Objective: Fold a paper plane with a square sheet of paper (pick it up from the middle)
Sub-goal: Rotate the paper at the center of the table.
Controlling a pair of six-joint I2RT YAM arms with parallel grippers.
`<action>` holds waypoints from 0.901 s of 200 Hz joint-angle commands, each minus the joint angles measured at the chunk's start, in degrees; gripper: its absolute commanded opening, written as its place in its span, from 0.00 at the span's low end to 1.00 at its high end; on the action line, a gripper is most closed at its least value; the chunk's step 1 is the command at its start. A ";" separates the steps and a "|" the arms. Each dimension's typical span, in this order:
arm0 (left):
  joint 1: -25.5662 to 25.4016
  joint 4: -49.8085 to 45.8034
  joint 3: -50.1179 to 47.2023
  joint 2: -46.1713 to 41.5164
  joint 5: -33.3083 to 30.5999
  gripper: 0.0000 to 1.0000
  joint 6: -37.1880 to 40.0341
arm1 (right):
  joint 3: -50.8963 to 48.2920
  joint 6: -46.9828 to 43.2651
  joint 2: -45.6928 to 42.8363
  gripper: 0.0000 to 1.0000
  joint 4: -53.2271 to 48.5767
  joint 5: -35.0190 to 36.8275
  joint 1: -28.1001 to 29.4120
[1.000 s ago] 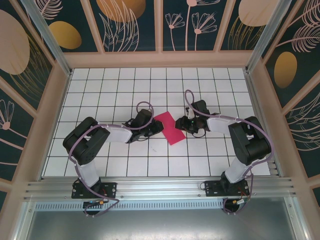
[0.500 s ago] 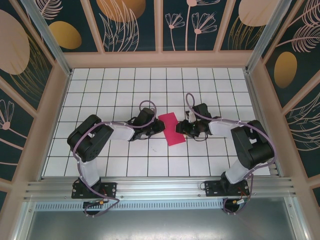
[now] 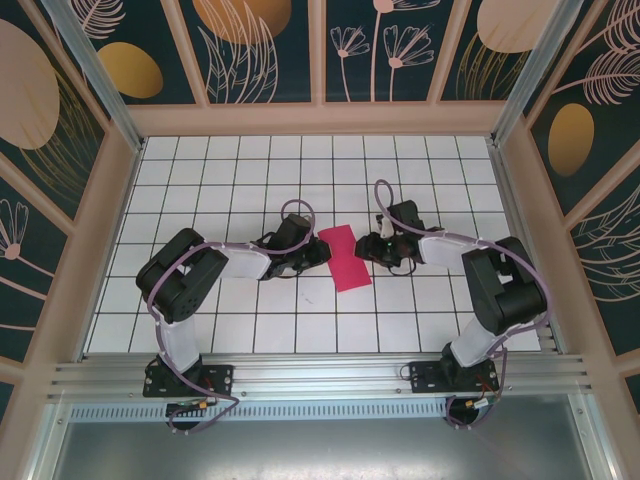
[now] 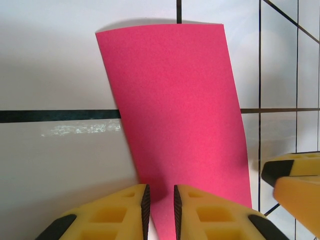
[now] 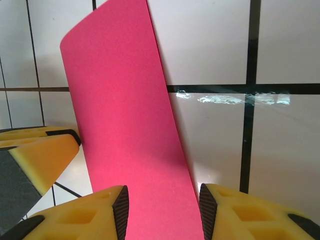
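**Desk:** Where is the paper, and what stands around it?

**Operator:** I see the pink paper [image 3: 343,257] lying as a narrow, tilted oblong on the white tiled table [image 3: 250,170]. In the right wrist view its far corner curls up off the tiles. The left gripper [image 3: 320,252] is at the paper's left long edge and the right gripper [image 3: 361,247] at its right long edge, facing each other across it. Beyond the paper stand the flower-painted wall panels [image 3: 262,50]. On its near side, well apart, runs the aluminium rail [image 3: 320,378].

**Desk:** Jaw condition?

**Operator:** Left: closed down to a narrow slit. Pink shows in that slit, and the paper runs on beneath both yellow fingers [image 4: 117,212]. I cannot tell whether they pinch it or merely sit over it. Right: jaws parted to roughly the paper's width, with the strip filling the gap from one black pad [image 5: 121,210] to the other.

**Desk:** Obstructions?

**Operator:** Each gripper crowds the other. From the left wrist, the right gripper's finger [image 4: 295,185] sits just beside the paper's near right edge. From the right wrist, the left gripper's finger [image 5: 42,155] sits against or just beside the paper's left edge; I cannot tell which.
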 commanded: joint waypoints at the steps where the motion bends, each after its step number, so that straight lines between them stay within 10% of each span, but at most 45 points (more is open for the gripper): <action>1: -0.15 -1.84 0.56 1.64 0.63 0.24 1.04 | 0.43 -0.59 2.04 0.44 1.66 -2.45 0.00; 180: -0.25 -2.30 1.51 2.43 1.79 0.24 1.75 | -5.11 0.44 -4.30 0.41 3.15 -5.42 -0.11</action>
